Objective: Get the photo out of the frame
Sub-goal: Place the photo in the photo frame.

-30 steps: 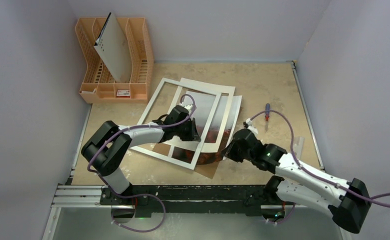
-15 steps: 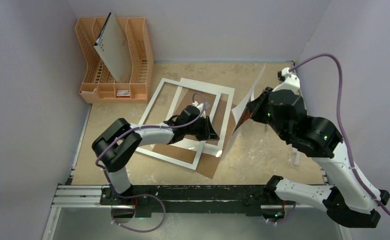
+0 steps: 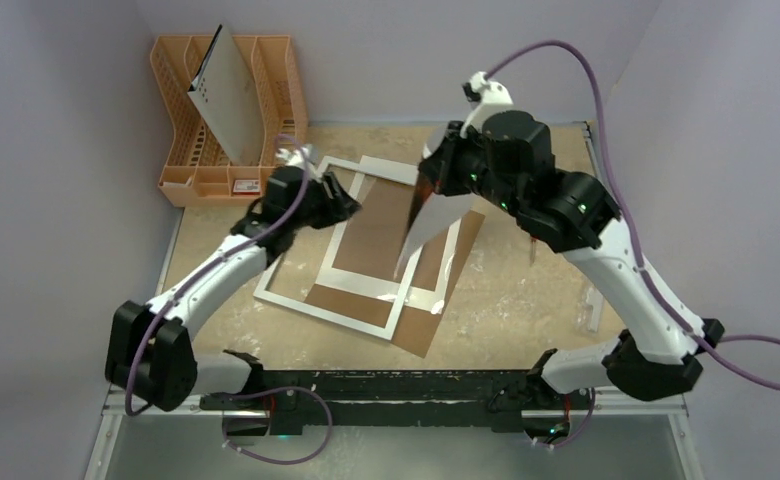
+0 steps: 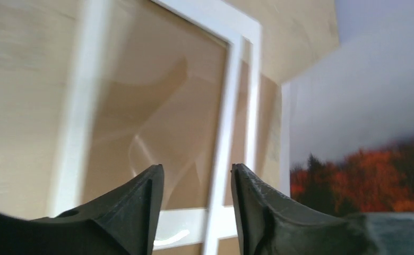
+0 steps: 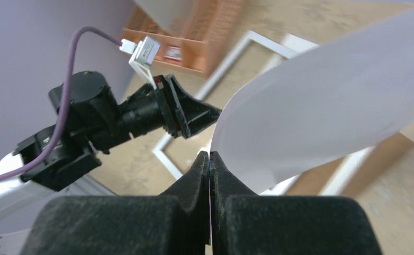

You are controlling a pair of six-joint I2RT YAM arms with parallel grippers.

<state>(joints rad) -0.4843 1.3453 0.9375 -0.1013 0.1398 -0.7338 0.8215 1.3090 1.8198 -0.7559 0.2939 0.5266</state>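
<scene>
**Photo held in the air by right hand, frame flat on counter**

Photo [image 3: 424, 222] hangs edge-on to the top camera, a curved sheet above the right half of the frame [image 3: 321, 305]. The right hand [image 3: 430, 176] has its fingers pressed together on one edge of the sheet. In the right wrist view the pinch [image 5: 209, 159] is plain, and the sheet's blank white back [image 5: 327, 111] bows away from the fingers. The left wrist view catches the printed side [image 4: 364, 159]: red-orange trees low down, pale grey haze above. Whether the sheet's lowest corner touches the frame cannot be told.

The frame lies flat near the middle of the counter [image 3: 526, 300], turned at a slant. Its narrow white border encloses a brown back, and a brown corner sticks out past the border on the near right side.

The left hand [image 3: 344, 207] is over the far left part of the frame, with its arm reaching across the left rail. Its fingers [image 4: 136, 212] are partly spread and grip nothing; the frame's white border shows through the gap between them.

An orange rack [image 3: 281, 110] stands in the far left corner of the counter, well apart from the photo. A grey-white board [image 3: 228, 95] leans tilted in it.
</scene>
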